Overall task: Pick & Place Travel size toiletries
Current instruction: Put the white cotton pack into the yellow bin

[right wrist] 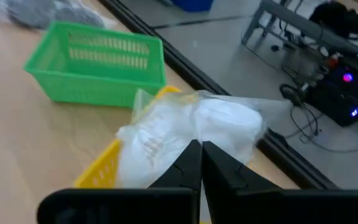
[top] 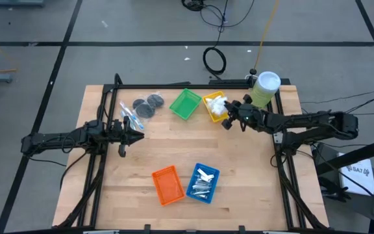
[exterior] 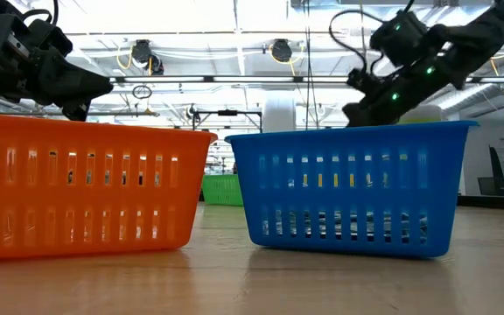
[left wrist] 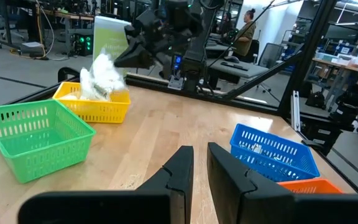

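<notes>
A white packet in clear wrap (right wrist: 185, 134) is at the tips of my shut right gripper (right wrist: 201, 155), over the yellow tray (top: 208, 99) at the table's far side. In the high view that gripper (top: 226, 121) stands just right of the tray. Dark grey discs (top: 149, 104) and slim clear sticks (top: 130, 117) lie on the wood at the far left. Silver tubes (top: 203, 185) lie in the blue tray (top: 214, 173). My left gripper (top: 138, 134) waits at the table's left, level, its fingers a narrow gap apart with nothing between them (left wrist: 201, 165). My right gripper pinches the packet's clear wrap (right wrist: 194, 138) between its two fingertips. The fingers come from the table's right, slanting a little downward. The packet bulges beyond the tips above the yellow tray's rim (left wrist: 101, 78). I cannot tell whether its underside rests on the tray's contents.
A green tray (top: 186, 104) stands left of the yellow one and an orange tray (top: 167, 185) left of the blue one near the front. A tall pale green canister (top: 265, 88) stands at the far right corner. Bare wood lies in the table's middle. A person (left wrist: 248, 22) is far behind.
</notes>
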